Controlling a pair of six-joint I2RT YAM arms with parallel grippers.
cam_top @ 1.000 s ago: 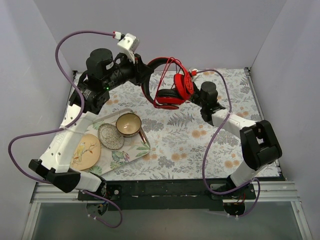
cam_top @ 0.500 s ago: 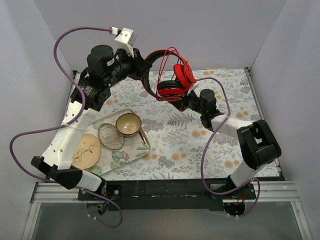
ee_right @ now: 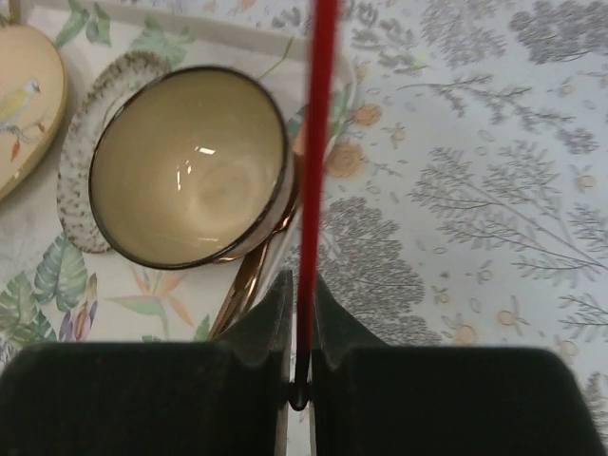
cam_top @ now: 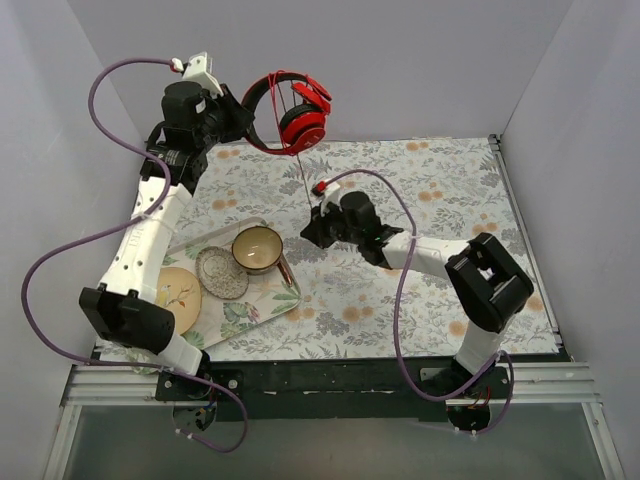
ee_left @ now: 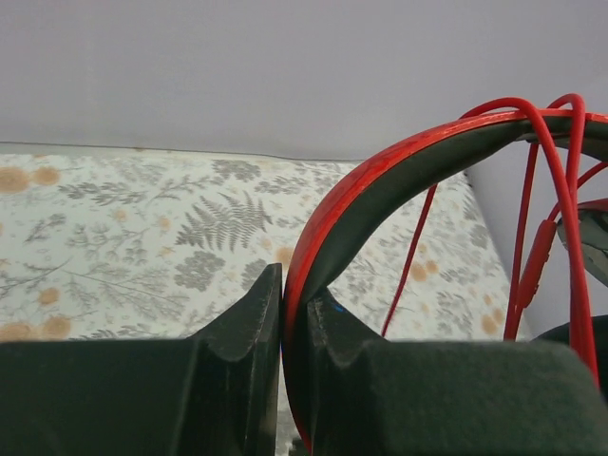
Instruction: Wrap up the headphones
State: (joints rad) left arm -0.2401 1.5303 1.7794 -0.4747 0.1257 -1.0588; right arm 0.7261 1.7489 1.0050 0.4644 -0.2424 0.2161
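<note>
The red headphones (cam_top: 292, 108) hang in the air at the back left, above the table. My left gripper (cam_top: 238, 118) is shut on their headband (ee_left: 399, 166), with the red outer and black inner side between the fingers. Loops of the thin red cable (ee_left: 532, 209) lie over the band. One straight strand of cable (cam_top: 303, 180) runs down to my right gripper (cam_top: 307, 232), low over the table. In the right wrist view that gripper (ee_right: 302, 299) is shut on the cable (ee_right: 318, 142), which runs straight up between the fingers.
A floral tray (cam_top: 270, 305) at the front left holds a cream bowl (cam_top: 257, 248), a speckled saucer (cam_top: 220, 272), a bird plate (cam_top: 170, 302) and a copper spoon (cam_top: 287, 270). The bowl (ee_right: 190, 180) is just left of my right gripper. White walls enclose the table.
My left gripper has carried the headphones back and to the left. My right gripper has moved left and down towards the tray, and the cable now runs straight between them.
</note>
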